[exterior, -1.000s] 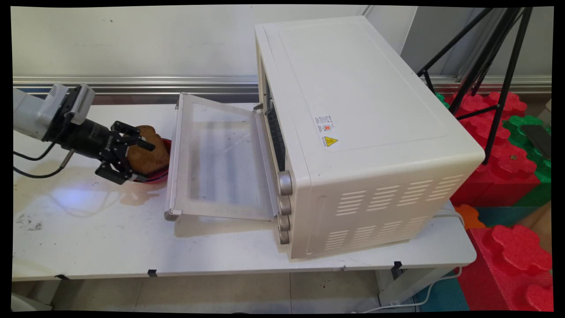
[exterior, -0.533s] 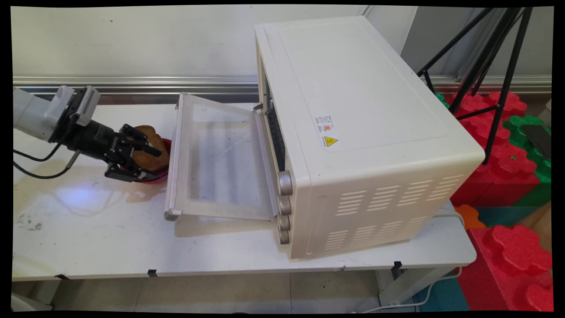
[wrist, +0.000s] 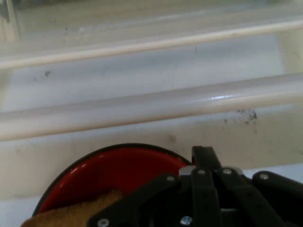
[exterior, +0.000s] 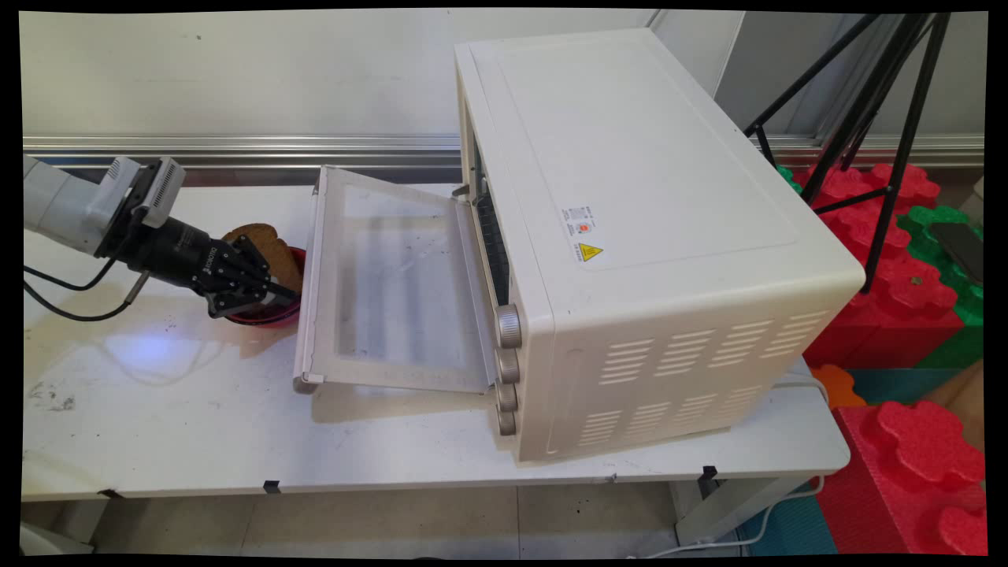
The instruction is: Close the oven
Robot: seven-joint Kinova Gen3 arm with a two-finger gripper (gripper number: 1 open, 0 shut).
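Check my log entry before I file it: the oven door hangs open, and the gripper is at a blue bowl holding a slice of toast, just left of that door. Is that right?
One detail is wrong: the bowl is red, not blue, as the hand view shows plainly. The rest stands: the oven door hangs open, and the gripper is at the bowl with the toast, just left of the door.

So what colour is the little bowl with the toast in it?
The small round bowl is red inside with a dark rim, clearest in the hand view.

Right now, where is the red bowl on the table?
In the main view, the red bowl sits on the table's left part, just left of the oven's open door, with the toast in it and the hand at it.
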